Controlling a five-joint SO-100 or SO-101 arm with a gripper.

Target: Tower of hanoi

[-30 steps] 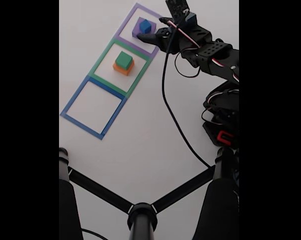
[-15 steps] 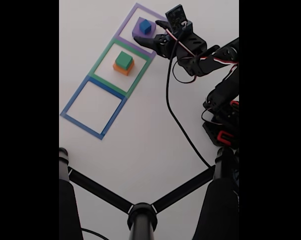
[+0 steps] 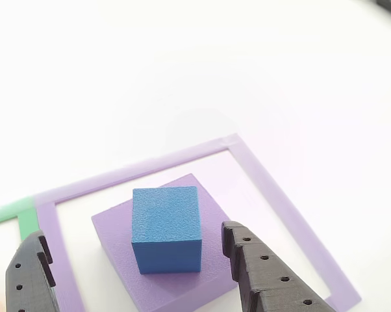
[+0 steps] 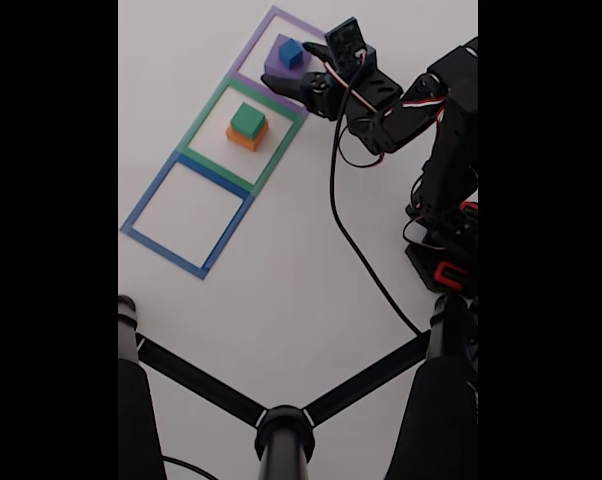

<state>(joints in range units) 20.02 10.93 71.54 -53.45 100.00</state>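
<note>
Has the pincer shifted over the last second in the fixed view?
Yes. The pincer has slid left along the purple tape square, closing on the blue cube, which stays on the purple block.

text: nothing readable is showing | labels: none are appearing on the blocks, the tape outlines or the arm | numbers and signs: none are coming through in either view
</note>
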